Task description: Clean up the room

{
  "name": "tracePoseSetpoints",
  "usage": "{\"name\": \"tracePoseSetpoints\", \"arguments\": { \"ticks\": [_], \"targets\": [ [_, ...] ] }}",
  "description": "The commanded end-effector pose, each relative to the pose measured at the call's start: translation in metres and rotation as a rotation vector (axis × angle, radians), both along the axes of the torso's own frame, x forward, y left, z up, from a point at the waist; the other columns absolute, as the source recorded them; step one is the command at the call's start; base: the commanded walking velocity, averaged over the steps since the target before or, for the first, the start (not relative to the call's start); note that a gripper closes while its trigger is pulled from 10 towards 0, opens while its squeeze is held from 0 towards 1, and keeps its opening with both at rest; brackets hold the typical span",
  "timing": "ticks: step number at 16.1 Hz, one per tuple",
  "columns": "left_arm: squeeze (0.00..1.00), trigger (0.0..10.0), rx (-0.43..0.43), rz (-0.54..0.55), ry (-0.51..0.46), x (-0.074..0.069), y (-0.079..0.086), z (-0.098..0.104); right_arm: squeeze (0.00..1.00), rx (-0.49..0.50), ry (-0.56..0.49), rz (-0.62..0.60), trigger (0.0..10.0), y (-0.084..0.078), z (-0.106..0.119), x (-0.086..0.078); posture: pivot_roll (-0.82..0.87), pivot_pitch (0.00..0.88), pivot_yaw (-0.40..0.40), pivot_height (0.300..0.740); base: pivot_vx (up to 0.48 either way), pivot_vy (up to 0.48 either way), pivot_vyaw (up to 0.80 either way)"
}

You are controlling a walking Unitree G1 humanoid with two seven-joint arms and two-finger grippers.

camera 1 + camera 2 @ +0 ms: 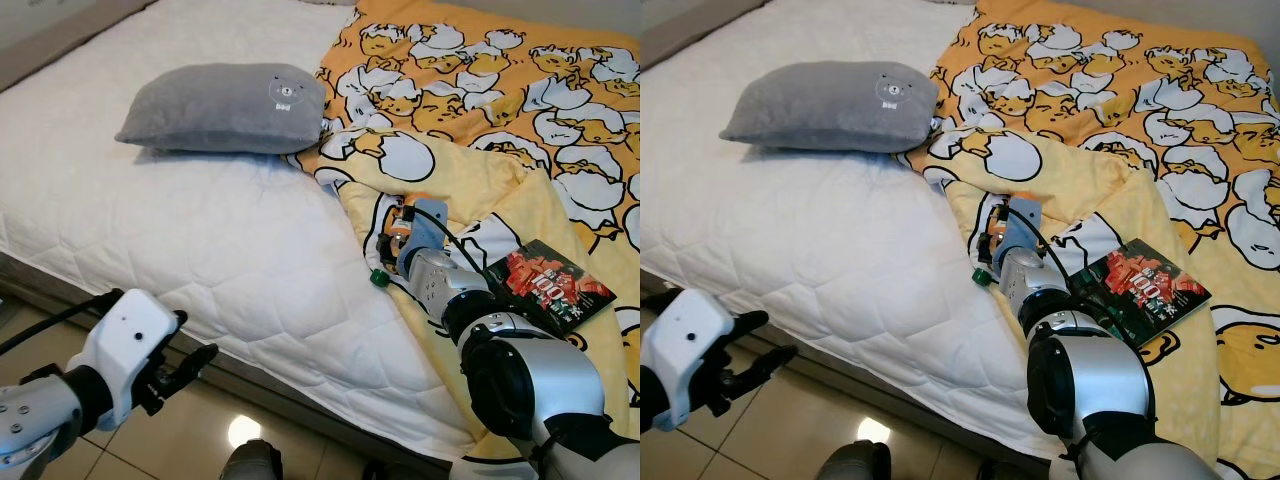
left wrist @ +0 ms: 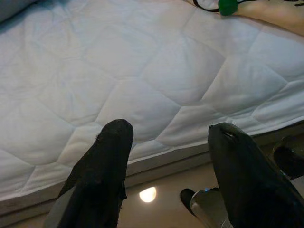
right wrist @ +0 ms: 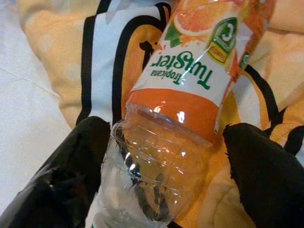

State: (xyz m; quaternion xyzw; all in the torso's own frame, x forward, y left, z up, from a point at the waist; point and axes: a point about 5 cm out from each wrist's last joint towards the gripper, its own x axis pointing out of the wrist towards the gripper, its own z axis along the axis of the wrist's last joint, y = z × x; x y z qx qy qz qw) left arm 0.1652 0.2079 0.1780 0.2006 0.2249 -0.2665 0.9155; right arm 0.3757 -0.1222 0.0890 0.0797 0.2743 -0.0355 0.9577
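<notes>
Right wrist view | empty juice bottle [image 3: 185,109] on blanket [image 3: 118,52] | right gripper [image 3: 166,161] open astride it | left gripper [image 2: 166,156] open

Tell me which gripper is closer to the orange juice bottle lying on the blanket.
Right. The right gripper has its open fingers on either side of the bottle. The left gripper hangs open off the mattress edge, well away from it.

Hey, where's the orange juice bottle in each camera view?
Left eye view: bottle lies mid-frame on the yellow blanket, green cap toward the mattress.
Right eye view: same spot, mid-frame.
Left wrist view: its green cap, beyond the mattress.
Right wrist view: close up, between the open right pincer fingers.
Shared landmark: white quilted mattress.
</notes>
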Motion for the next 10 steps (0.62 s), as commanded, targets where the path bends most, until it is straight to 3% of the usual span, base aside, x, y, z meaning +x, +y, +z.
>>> {"name": "tracePoseSetpoints", "arguments": {
  "ticks": [1,2,10],
  "targets": [
    [0.0,10.0,0.008,-0.007,-0.003,-0.0033,-0.0007,0.0032,0.0,0.002,0.018,-0.01,0.7,-0.0018,-0.0036,-0.002,0.44,0.172,-0.019,0.74,0.0,0.0,0.0],
    [0.0,10.0,0.006,-0.004,0.001,-0.006,-0.0013,0.0039,0.0,0.0,0.017,-0.019,0.0,-0.0032,-0.0036,-0.0019,0.44,0.174,-0.023,0.74,0.0,0.0,0.0],
    [0.0,10.0,-0.011,0.003,-0.004,-0.0072,-0.0059,0.0077,0.0,-0.003,-0.007,-0.032,0.0,-0.005,-0.0001,0.0002,0.44,0.16,-0.027,0.74,0.0,0.0,0.0]
  ]
}}
